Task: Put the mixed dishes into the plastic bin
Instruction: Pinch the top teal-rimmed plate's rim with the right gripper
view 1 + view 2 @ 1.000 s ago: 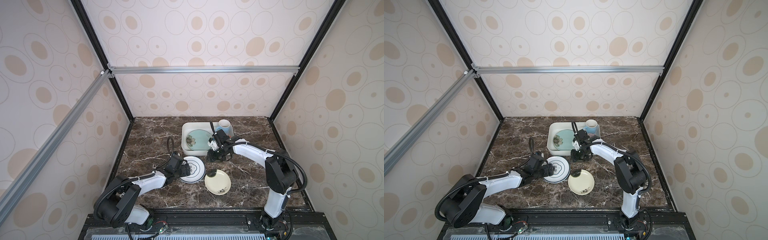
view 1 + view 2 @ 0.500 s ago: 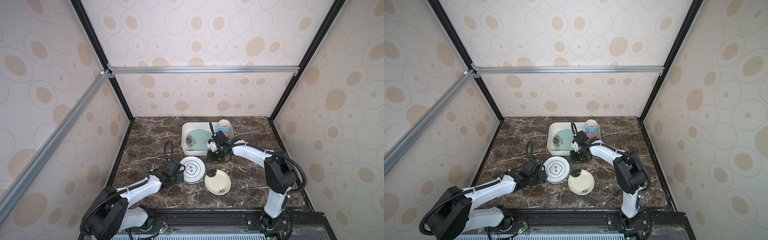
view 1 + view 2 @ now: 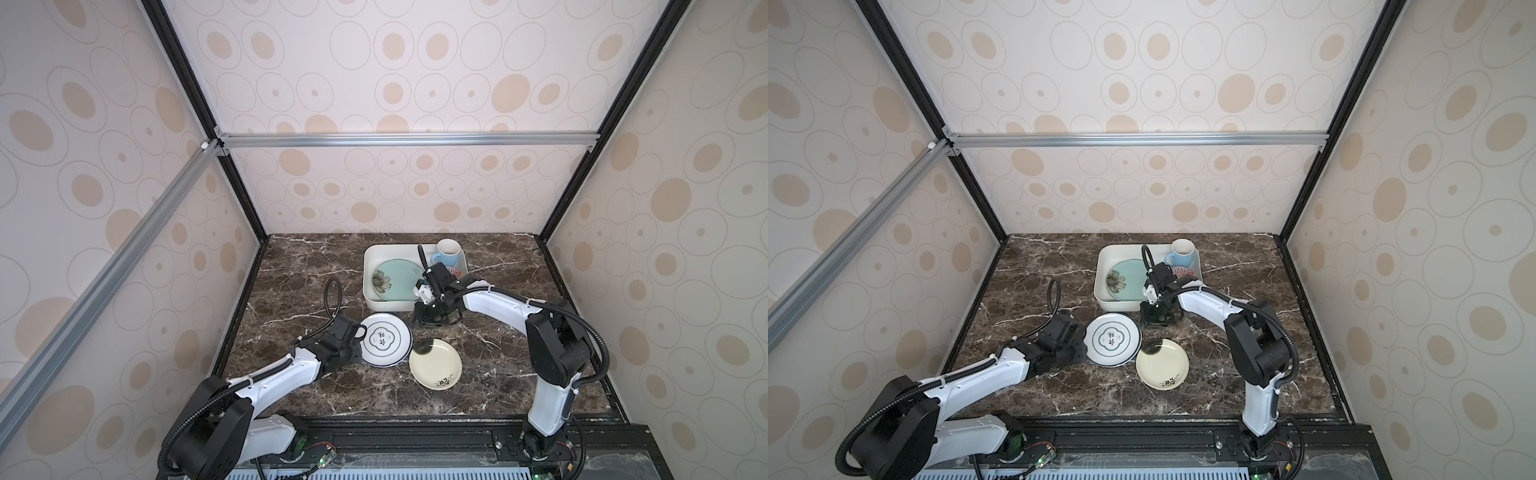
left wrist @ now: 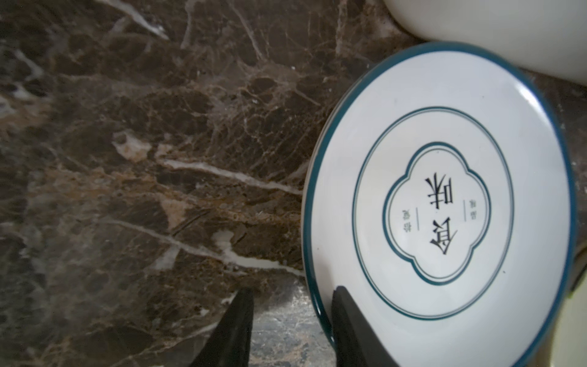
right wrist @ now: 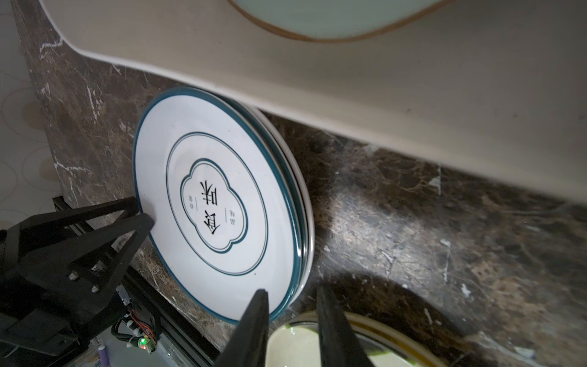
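Note:
A stack of white blue-rimmed plates (image 3: 384, 338) (image 4: 444, 203) (image 5: 219, 206) lies on the marble in front of the plastic bin (image 3: 376, 305) (image 3: 1105, 301). My left gripper (image 3: 360, 337) (image 4: 293, 290) is open, straddling the top plate's left rim: one finger (image 4: 346, 317) rests on the plate, the other (image 4: 241, 317) stands off over the table. A small cream plate (image 3: 435, 369) (image 5: 305, 346) lies right of the stack. My right gripper (image 3: 430, 322) (image 5: 291, 290) hangs open and empty between the bin and the cream plate. Inside the bin are a teal flower plate (image 3: 395, 279), a light-blue mug (image 3: 448, 253) and a red-patterned bowl (image 3: 456, 273).
The bin's front wall (image 5: 381, 95) stands close behind the right gripper. The plate stack nearly touches the bin and the cream plate. Bare marble (image 3: 299, 282) spreads left of the bin and at the right (image 3: 498, 353). Black frame posts and patterned walls close the table in.
The left arm has moved left and its jaws have narrowed round the top plate's left rim. The right jaws have narrowed a little; that arm has hardly moved.

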Controlling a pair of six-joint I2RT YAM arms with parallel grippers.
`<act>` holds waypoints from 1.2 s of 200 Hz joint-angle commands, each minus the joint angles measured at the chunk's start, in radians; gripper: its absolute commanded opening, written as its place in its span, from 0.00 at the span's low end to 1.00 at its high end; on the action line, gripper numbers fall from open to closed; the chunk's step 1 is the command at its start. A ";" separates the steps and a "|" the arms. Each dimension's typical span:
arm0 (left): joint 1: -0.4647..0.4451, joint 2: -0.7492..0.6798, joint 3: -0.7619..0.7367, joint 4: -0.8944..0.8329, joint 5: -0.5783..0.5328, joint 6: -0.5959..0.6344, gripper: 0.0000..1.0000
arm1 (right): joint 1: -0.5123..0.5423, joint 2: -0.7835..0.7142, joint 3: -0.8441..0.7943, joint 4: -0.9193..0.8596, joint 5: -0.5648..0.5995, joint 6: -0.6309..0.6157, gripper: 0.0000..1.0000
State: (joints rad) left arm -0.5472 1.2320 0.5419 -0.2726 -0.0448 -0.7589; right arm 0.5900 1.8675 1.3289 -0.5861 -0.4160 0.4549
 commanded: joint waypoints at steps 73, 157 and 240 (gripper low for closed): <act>0.060 0.038 0.047 0.017 0.034 0.044 0.22 | 0.009 0.060 0.053 -0.035 -0.017 -0.010 0.22; 0.066 0.087 0.051 0.045 0.057 0.063 0.01 | 0.009 0.103 0.085 -0.043 -0.033 -0.010 0.20; 0.067 0.123 0.055 0.065 0.072 0.066 0.00 | 0.009 0.107 0.090 -0.046 -0.058 -0.007 0.18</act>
State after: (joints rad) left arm -0.4839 1.3312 0.5880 -0.1703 0.0212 -0.7094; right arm 0.5900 1.9617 1.4025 -0.6132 -0.4534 0.4511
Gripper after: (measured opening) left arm 0.047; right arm 0.181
